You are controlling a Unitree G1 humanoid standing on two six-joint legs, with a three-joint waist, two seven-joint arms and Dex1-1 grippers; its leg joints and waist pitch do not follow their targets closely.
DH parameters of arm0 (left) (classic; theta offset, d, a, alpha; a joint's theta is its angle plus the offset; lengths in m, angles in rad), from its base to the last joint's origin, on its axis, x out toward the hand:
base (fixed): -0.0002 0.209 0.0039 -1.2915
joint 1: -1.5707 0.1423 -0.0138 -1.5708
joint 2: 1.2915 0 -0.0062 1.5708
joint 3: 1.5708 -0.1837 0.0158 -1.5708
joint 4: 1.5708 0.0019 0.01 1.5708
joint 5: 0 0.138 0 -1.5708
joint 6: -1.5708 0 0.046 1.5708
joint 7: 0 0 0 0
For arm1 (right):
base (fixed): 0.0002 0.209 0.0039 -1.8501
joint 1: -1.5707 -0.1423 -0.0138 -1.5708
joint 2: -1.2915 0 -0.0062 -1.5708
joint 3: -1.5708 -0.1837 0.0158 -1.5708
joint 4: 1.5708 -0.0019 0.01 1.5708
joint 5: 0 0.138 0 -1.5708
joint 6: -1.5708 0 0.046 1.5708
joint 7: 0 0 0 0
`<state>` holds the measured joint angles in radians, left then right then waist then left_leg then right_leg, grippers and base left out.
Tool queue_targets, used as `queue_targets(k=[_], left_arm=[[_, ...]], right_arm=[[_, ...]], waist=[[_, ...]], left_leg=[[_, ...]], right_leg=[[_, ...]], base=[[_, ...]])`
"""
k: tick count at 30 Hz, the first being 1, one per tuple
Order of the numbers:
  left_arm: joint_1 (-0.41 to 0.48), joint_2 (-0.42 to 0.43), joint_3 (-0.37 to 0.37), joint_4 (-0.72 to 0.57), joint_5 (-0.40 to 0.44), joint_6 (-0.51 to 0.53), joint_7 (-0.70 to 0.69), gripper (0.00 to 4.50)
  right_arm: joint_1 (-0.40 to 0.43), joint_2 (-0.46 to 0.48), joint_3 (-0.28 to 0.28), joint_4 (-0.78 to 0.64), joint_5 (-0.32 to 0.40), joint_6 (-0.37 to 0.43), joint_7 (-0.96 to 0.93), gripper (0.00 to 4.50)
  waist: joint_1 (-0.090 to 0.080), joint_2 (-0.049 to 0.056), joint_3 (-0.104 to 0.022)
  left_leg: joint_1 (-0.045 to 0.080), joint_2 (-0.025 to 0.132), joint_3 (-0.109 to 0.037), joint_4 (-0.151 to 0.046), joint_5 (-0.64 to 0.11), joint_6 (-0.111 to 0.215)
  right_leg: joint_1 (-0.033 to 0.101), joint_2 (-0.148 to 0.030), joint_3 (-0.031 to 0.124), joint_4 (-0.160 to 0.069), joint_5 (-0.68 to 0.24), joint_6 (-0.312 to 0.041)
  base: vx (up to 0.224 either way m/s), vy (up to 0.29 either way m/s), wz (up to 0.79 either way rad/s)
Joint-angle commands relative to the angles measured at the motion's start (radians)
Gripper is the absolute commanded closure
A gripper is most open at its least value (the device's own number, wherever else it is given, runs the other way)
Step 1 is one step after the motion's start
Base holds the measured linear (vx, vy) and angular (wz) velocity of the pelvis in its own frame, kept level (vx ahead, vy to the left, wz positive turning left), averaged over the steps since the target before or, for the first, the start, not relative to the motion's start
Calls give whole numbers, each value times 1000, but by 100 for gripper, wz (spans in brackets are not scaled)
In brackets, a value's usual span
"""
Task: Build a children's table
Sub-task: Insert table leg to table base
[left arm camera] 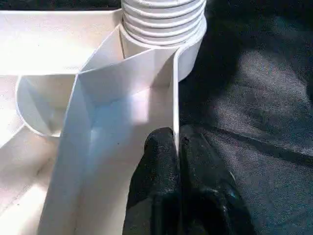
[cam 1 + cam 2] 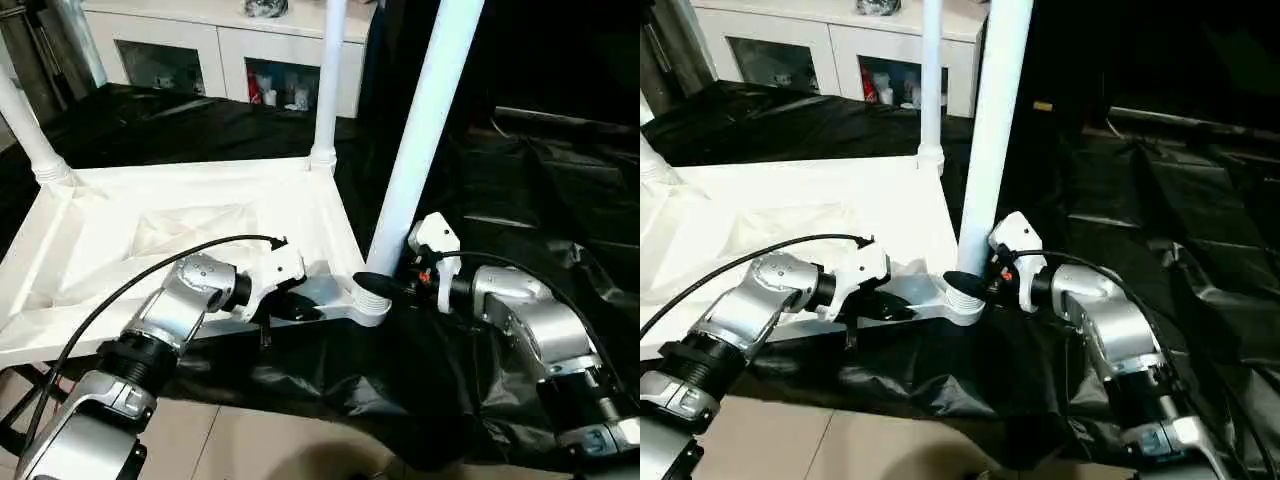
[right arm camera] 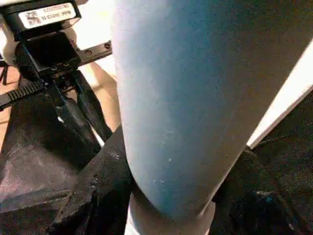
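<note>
Black sheeting (image 2: pixel 520 190) covers the floor; tabletop (image 2: pixel 180 230) lies underside-up on it, far legs cut off above. Near leg (image 2: pixel 425 130) stands in the corner socket (image 2: pixel 370 300), right gripper (image 2: pixel 385 283) clamped around its base. Left gripper (image 1: pixel 176 161) pinches the tabletop rim, clearest from its wrist.

Upright legs (image 2: pixel 425 130) — obstacles above tabletop (image 2: pixel 200 215)

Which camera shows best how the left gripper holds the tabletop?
The left wrist view: the left gripper pinches the tabletop rim, jaws either side. Both eye views show that grip from farther off.
</note>
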<state>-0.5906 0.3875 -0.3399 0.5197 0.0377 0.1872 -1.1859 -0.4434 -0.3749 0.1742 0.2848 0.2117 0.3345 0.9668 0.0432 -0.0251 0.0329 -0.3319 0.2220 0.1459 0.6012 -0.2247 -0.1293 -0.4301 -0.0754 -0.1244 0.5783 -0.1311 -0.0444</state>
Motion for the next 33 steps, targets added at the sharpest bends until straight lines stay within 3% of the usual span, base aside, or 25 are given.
queue_targets(k=[1, 3, 4, 6, 8, 11, 12, 15, 17, 18, 21, 24, 25, 26, 30, 33], left_arm=[[-44, 5, 15, -32, -10, -38, -6, 450], [-43, 15, 0, -54, -22, -38, -58, 450], [-42, 20, -4, -61, -24, -36, -71, 450], [-41, 24, -7, -66, -25, -35, -79, 450], [-42, 28, -7, -67, -23, -33, -77, 450], [-60, 19, 8, -43, -4, -20, -17, 450], [-68, 12, 16, -31, 2, -13, 13, 450], [-80, -7, 37, -23, 0, 25, 57, 450], [-114, -54, 66, 6, 10, 95, 168, 450], [-114, -54, 66, 6, 10, 95, 168, 450], [-148, -92, 77, 43, 28, 122, 253, 450], [-197, -155, 81, 89, 32, 168, 334, 450], [-208, -172, 82, 100, 33, 181, 358, 450], [-221, -197, 80, 111, 39, 199, 382, 450], [-262, -269, 72, 162, 54, 226, 460, 450], [-268, -272, 70, 177, 56, 218, 469, 450]], right_arm=[[39, 8, 75, 74, -11, 12, 65, 263], [28, -1, 84, 96, -12, -30, 129, 263], [26, -2, 86, 101, -11, -39, 143, 263], [22, -3, 87, 107, -11, -46, 153, 263], [15, -1, 87, 119, -12, -50, 157, 263], [-8, 13, 77, 169, -28, -68, 131, 263], [-18, 25, 68, 196, -39, -72, 95, 263], [-46, 61, 36, 271, -73, -92, -10, 263], [-94, 123, -14, 384, -111, -101, -220, 263], [-94, 123, -14, 384, -111, -101, -220, 263], [-119, 161, -33, 434, -111, -89, -317, 263], [-179, 228, -70, 533, -91, -64, -443, 263], [-194, 242, -77, 559, -90, -65, -471, 263], [-219, 263, -84, 599, -97, -76, -510, 263], [-289, 331, -115, 696, -97, -95, -602, 263], [-300, 348, -115, 710, -99, -93, -604, 263]], waist=[[4, 5, -57], [3, 4, -59], [3, -4, -59], [4, 1, -60], [5, -4, -61], [5, -3, -59], [4, -10, -58], [2, -8, -53], [-9, -13, -49], [-14, -11, -50], [-18, -12, -52], [-23, -4, -52], [-25, 0, -50], [-25, 1, -51], [-24, -3, -53], [-19, -6, -59]], left_leg=[[-19, -6, 18, -69, -148, 76], [-20, -5, 18, -69, -145, 81], [-20, -3, 18, -69, -139, 85], [-21, -1, 18, -69, -123, 89], [-19, 1, 18, -70, -110, 90], [-19, 1, 20, -70, -121, 86], [-19, 0, 21, -69, -126, 84], [-15, -6, 21, -68, -158, 63], [-17, -11, 19, -66, -177, 39], [-16, -14, 15, -63, -195, 30], [-15, -15, 15, -61, -213, 45], [-10, -5, 11, -67, -227, 47], [0, -1, 10, -68, -266, 49], [3, -1, 10, -67, -270, 50], [-2, -2, 10, -69, -257, 49], [-11, 4, 10, -75, -191, 60]], right_leg=[[78, -54, 40, -84, -449, -64], [79, -54, 41, -80, -437, -70], [79, -54, 43, -77, -421, -79], [80, -55, 45, -72, -390, -96], [80, -55, 47, -66, -361, -110], [79, -57, 47, -66, -365, -124], [78, -57, 47, -68, -382, -119], [74, -56, 41, -84, -498, -70], [71, -54, 30, -97, -575, -34], [71, -55, 20, -106, -616, -6], [71, -55, 8, -120, -622, 20], [73, -60, -1, -122, -581, -5], [72, -63, -11, -129, -570, -13], [74, -64, -14, -129, -564, -15], [76, -68, -9, -119, -524, -38], [83, -74, 7, -96, -424, -83]], base=[[0, 0, 0], [0, 0, 0], [0, 0, 0], [0, 0, 0], [0, 0, 0], [0, 0, 0], [0, 0, 0], [0, 0, 0], [-29, 0, -4], [-59, 0, -8], [-18, 5, -4], [0, 0, 0], [0, 0, 0], [0, 0, 0], [0, 0, 0], [0, 0, 0]])
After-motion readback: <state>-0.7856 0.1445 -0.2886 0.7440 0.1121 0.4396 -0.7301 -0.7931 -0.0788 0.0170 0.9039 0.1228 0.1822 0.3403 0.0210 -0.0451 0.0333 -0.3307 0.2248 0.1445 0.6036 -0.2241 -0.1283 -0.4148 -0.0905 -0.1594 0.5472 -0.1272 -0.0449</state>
